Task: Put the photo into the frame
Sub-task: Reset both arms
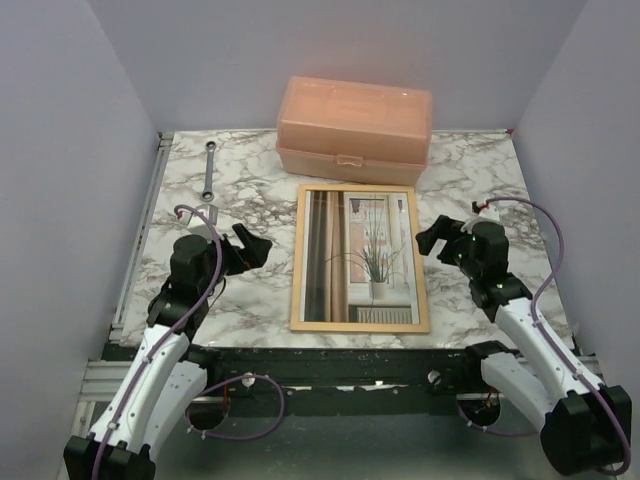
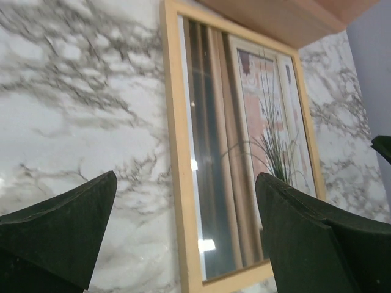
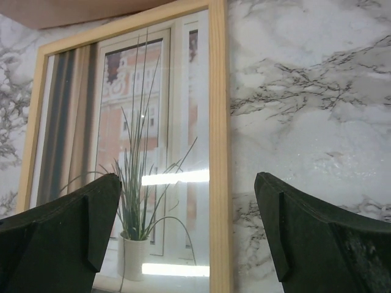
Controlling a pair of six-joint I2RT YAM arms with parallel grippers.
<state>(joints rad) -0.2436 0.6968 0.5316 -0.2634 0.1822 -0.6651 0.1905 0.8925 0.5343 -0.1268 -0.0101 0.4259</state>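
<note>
The light-wood frame (image 1: 296, 255) lies flat on the marble table, long side running away from me. The photo (image 1: 360, 255) of a potted plant by a curtained window sits inside it, face up under reflections. My left gripper (image 1: 255, 243) hovers open just left of the frame with nothing between its fingers. In the left wrist view the left gripper (image 2: 186, 176) straddles the frame's left rail (image 2: 177, 183) and the photo (image 2: 244, 152). My right gripper (image 1: 430, 240) stands open at the frame's right side. In the right wrist view the right gripper (image 3: 188, 177) is empty above the frame's right rail (image 3: 219, 152) and the photo (image 3: 140, 122).
A peach plastic box (image 1: 355, 125) stands closed just behind the frame's far end. A metal wrench (image 1: 209, 172) lies at the back left of the table. Grey walls close in the left, right and back sides.
</note>
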